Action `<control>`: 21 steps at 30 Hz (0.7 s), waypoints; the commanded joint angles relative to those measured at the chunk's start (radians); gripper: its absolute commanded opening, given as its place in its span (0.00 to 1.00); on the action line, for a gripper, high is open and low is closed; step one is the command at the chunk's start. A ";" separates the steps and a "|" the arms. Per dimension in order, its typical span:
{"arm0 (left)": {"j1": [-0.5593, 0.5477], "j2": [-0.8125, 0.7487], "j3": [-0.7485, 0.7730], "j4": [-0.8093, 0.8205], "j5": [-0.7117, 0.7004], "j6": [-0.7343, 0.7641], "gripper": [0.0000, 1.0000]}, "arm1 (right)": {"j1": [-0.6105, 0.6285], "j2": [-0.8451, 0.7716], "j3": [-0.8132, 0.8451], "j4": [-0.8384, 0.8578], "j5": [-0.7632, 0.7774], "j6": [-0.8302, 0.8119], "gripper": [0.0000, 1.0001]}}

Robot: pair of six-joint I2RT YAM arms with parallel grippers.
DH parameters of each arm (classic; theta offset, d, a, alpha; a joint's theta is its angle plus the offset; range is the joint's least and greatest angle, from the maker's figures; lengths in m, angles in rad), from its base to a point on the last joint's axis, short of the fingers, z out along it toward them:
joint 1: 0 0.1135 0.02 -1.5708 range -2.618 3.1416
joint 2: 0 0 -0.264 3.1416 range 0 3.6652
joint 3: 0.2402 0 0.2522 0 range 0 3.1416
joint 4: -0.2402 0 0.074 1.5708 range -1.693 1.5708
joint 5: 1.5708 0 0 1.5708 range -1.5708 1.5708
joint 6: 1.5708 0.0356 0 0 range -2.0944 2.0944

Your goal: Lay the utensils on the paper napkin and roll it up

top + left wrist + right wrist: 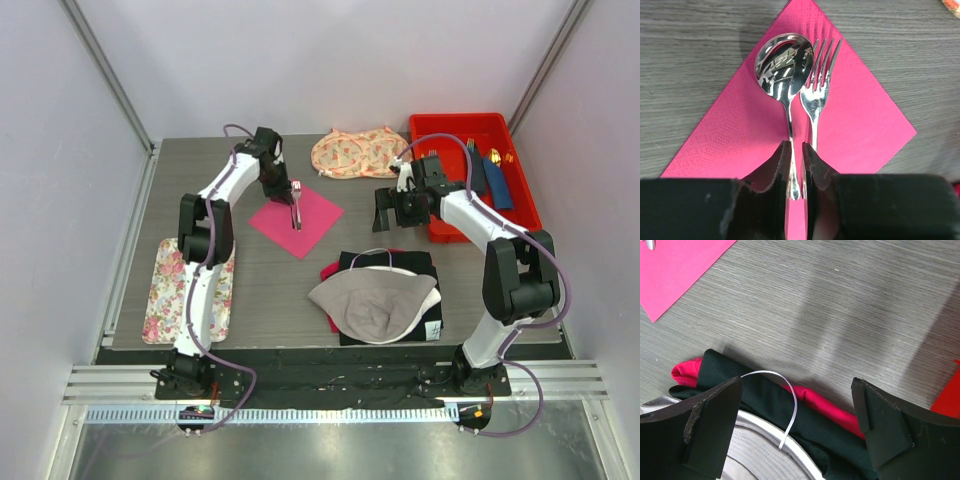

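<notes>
Left fingers (771, 175) narrowly parted astride slim shiny silver metal spoon and fork (784, 62), lying on bright pink square paper napkin (860, 125), right fingers (710, 425) wide, empty

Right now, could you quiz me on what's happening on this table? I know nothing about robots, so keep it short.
1. True or false: the pink paper napkin is already rolled up.
2. What lies beside the spoon on the napkin? A) knife B) fork C) chopsticks
3. Fill in: the spoon's handle runs between the fingers of the ____ gripper, while the right gripper has its jaws wide open and holds nothing.

Key
1. False: it lies flat and unrolled.
2. B
3. Left: the left gripper.
</notes>
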 commanded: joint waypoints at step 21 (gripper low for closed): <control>-0.002 -0.825 -0.636 0.435 0.002 0.604 1.00 | 0.007 -0.002 0.173 0.000 -0.146 0.005 1.00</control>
